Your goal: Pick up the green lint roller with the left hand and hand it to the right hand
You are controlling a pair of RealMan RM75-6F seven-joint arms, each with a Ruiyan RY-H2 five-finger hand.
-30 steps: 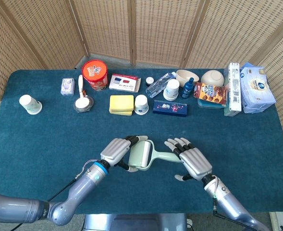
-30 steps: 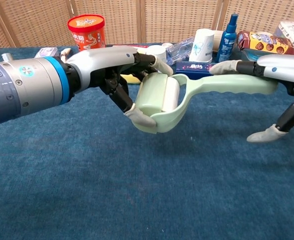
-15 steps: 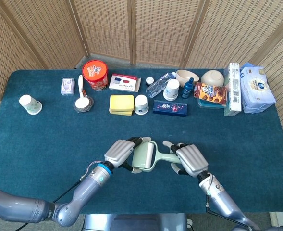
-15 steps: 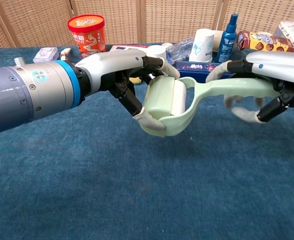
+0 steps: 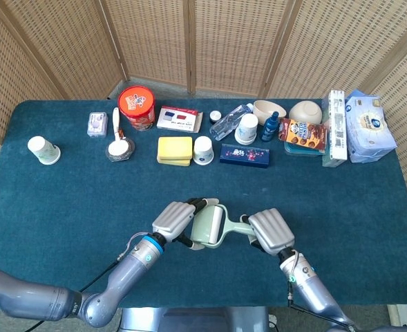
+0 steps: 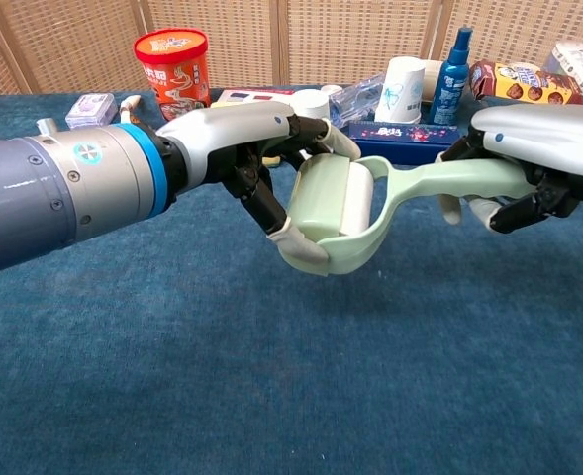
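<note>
Chest view: above the near middle of the table [image 6: 271, 396] we see the left hand [image 6: 256, 134] pinching the roller [image 6: 333, 210] by its drum end, the right hand [image 6: 529, 148] curled round the handle. We judge it light, stiff, best gripped mid-handle.

Grey metal forearms, blue wrist ring, silver-backed left hand [image 6: 234, 134], black finger links, pale fingertips
</note>
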